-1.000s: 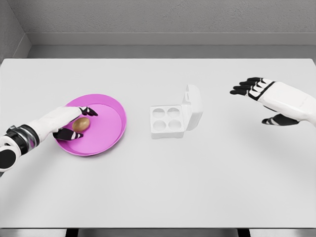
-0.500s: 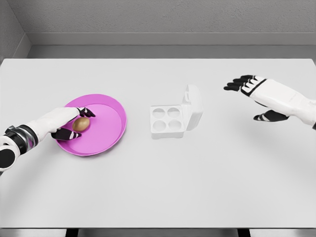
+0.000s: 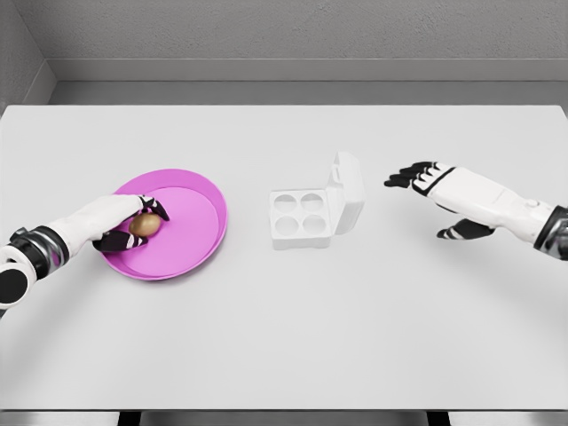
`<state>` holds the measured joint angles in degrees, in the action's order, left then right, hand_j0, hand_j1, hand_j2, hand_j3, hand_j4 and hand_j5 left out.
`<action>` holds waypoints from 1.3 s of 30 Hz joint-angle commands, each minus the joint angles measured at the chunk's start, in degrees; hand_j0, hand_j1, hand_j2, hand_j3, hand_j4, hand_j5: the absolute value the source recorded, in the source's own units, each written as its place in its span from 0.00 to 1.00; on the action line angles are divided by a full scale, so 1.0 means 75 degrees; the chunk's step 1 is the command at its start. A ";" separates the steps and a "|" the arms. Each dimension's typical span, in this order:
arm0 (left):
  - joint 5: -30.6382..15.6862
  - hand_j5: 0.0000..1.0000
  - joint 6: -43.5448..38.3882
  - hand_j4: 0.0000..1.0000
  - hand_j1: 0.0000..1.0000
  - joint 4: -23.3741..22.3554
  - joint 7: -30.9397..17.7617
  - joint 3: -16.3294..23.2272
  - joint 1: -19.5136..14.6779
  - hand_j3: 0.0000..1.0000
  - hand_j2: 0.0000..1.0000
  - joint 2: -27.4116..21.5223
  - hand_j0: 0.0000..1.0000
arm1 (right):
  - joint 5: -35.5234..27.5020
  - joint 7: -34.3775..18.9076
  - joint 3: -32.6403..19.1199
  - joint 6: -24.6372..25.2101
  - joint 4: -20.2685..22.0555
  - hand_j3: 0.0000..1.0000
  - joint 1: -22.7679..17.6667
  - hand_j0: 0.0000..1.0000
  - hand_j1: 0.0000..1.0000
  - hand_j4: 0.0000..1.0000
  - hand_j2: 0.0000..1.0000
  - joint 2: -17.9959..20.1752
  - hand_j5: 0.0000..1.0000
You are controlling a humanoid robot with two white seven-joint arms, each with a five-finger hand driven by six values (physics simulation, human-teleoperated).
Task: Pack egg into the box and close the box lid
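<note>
Head view looks down on a pale grey counter [image 3: 284,337] with a grey wall behind it. On the left part of the counter lies a round pink plate [image 3: 191,232] with a raised rim. The brown egg [image 3: 145,224] rests inside the plate, toward its left side.

The left hand [image 3: 111,222] comes in from the lower left edge and reaches over the plate's left rim. Its dark-tipped fingers [image 3: 153,207] curl around the egg, one above and the thumb below it; they look closed on the egg, though the hand hides whether the egg is clear of the plate's floor.

Near the middle of the counter, well apart from the plate, stands the white egg box [image 3: 302,216]. It is open, showing four round cups in a two-by-two layout, all bare. Its lid [image 3: 348,191] stands nearly upright along the box's right side, hinged there.

The right hand [image 3: 448,191] enters from the right edge and hovers above the counter to the right of the lid, near it but not touching. Its palm faces downward, the black fingers are spread and extended toward the box, and the thumb hangs lower; it holds nothing.
</note>
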<state>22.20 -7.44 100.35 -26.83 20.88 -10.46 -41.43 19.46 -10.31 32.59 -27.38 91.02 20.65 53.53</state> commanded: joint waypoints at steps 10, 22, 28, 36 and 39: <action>-0.0077 0.44 0.0090 0.44 0.44 0.0097 0.0003 -0.0065 -0.0023 0.44 0.44 -0.0019 0.44 | -0.0028 0.0004 0.0459 0.0006 -0.0734 1.00 0.0527 1.00 1.00 1.00 1.00 -0.0282 1.00; -0.0089 0.41 0.0113 0.41 0.41 0.0273 0.0003 -0.0123 -0.0082 0.41 0.41 -0.0007 0.41 | -0.0028 0.0016 0.0482 0.0006 -0.0769 1.00 0.0527 1.00 1.00 1.00 1.00 -0.0318 1.00; -0.0089 0.41 0.0113 0.41 0.41 0.0331 0.0003 -0.0123 -0.0105 0.41 0.41 0.0063 0.41 | -0.0040 0.0004 0.0482 -0.0006 -0.0780 1.00 0.0516 1.00 1.00 1.00 1.00 -0.0306 1.00; -0.0089 0.41 0.0113 0.41 0.41 0.0332 0.0003 -0.0135 -0.0199 0.41 0.41 0.0344 0.41 | -0.0051 0.0004 0.0494 -0.0006 -0.0781 1.00 0.0504 1.00 1.00 1.00 1.00 -0.0259 1.00; -0.0089 0.41 0.0113 0.41 0.41 0.0332 0.0003 -0.0135 -0.0199 0.41 0.41 0.0462 0.41 | -0.0051 0.0004 0.0494 -0.0006 -0.0792 1.00 0.0504 1.00 1.00 1.00 1.00 -0.0259 1.00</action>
<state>21.55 -6.64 102.81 -26.84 19.85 -12.04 -38.52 19.38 -10.31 36.33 -27.47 85.08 24.43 51.55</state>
